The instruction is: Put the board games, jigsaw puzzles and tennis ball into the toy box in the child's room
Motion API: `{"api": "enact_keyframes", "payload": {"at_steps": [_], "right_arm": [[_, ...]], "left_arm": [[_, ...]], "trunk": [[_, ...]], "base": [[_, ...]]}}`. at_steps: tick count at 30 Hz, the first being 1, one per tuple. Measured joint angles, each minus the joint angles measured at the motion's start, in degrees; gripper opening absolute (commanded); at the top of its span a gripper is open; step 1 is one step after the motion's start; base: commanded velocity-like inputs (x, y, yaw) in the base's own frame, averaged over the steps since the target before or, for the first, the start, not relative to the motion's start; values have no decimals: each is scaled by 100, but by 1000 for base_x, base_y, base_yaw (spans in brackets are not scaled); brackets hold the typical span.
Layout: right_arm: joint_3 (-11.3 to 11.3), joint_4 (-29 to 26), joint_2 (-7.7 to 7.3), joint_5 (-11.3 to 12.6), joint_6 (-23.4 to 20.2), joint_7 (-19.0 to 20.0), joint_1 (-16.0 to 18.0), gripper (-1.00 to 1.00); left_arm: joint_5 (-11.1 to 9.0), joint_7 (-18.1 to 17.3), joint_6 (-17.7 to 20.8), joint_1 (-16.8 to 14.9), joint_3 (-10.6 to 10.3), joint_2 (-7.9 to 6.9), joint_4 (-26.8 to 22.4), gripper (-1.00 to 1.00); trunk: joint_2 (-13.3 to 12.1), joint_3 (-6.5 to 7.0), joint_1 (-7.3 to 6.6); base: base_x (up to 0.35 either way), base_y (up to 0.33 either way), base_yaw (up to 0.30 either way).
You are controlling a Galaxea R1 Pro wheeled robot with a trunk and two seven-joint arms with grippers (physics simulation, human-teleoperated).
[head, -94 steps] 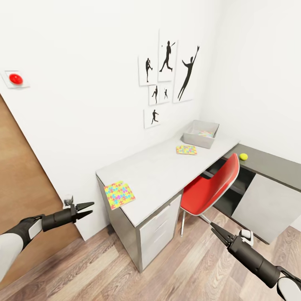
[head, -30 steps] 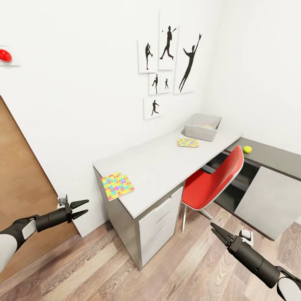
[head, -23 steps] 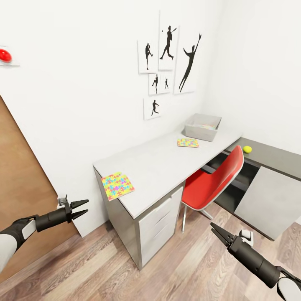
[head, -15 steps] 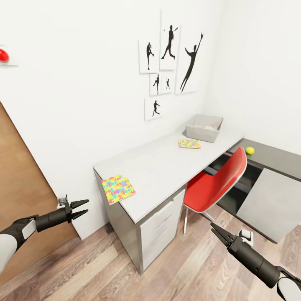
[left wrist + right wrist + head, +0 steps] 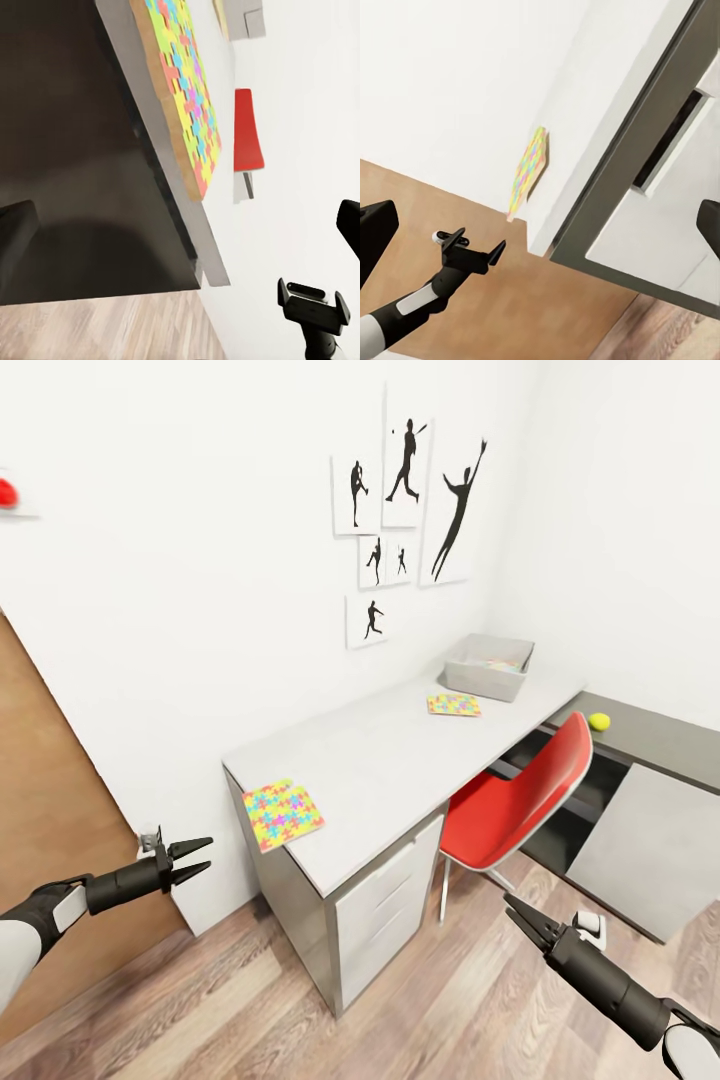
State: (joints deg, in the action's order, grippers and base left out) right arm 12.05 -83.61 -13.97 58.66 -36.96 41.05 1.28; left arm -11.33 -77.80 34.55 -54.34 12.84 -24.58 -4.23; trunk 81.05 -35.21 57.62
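both grippers, left gripper [image 5: 190, 860] and right gripper [image 5: 520, 920], spread and empty; risk: near jigsaw puzzle [image 5: 283, 814] overhangs table [image 5: 380, 770] edge, a clumsy pinch may tip it off

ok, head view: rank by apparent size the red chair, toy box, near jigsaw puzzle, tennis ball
Largest to smallest, as they look:
1. red chair
2. toy box and near jigsaw puzzle: look alike; the puzzle is closer to the camera, so no ranking
3. tennis ball, smallest by far

jigsaw puzzles [image 5: 283, 814] multicoloured | tennis ball [image 5: 599, 721] yellow-green | chair [image 5: 520, 790] red | table [image 5: 390, 755] pale grey
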Motion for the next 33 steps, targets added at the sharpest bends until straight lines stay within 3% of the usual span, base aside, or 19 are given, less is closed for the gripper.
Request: {"api": "enact_keyframes", "payload": {"at_steps": [7, 33], "right_arm": [[3, 8, 0, 0, 0, 0, 0, 100], [-2, 17, 0, 0, 0, 0, 0, 100]], "left_arm": [[0, 0, -6, -2, 0, 7, 0, 100], [0, -11, -8, 2, 1, 7, 0, 100]], "trunk": [[0, 0, 1], [0, 0, 1]], "base": [[146, -8, 0], [5, -52, 0]]}}
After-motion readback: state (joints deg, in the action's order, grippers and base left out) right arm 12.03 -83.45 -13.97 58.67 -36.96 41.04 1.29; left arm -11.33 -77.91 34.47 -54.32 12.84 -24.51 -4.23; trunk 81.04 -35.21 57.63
